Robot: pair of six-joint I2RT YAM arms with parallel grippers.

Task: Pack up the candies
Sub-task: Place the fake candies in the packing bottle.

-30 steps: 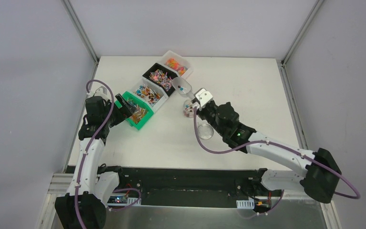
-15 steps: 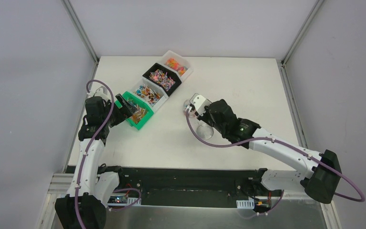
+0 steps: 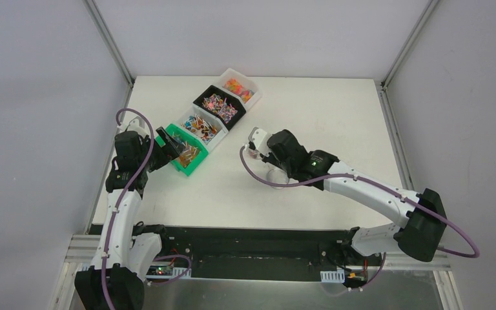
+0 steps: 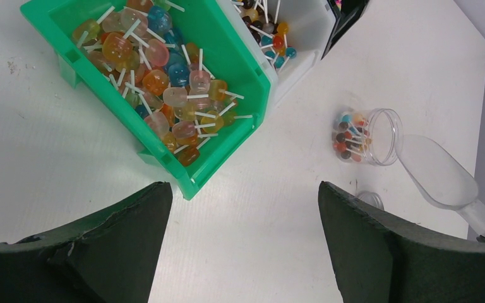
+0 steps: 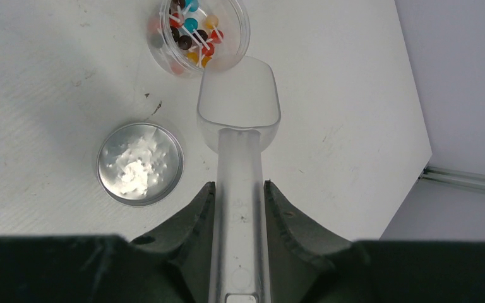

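The candies (image 5: pixel 192 28) are tiny bright lollipops lying in a clear round jar (image 5: pixel 243 25) on the table. My right gripper (image 5: pixel 240 186) is shut on the handle of a clear plastic scoop (image 5: pixel 239 104). The scoop's bowl is empty, with its lip at the jar's rim. More candies (image 4: pixel 158 76) fill a green bin (image 4: pixel 240 57), seen in the left wrist view. My left gripper (image 4: pixel 245 240) hovers open over the left end of that bin, with nothing between its fingers. The jar (image 4: pixel 367 136) and scoop (image 4: pixel 439 173) show to its right.
The jar's metal lid (image 5: pixel 139 163) lies flat beside the scoop. A diagonal row of bins runs from the green one (image 3: pixel 175 165) through a white one (image 3: pixel 214 142) and a black one (image 3: pixel 203 97) to a far white one (image 3: pixel 231 72). The table's right edge (image 5: pixel 417 113) is well away from my grippers.
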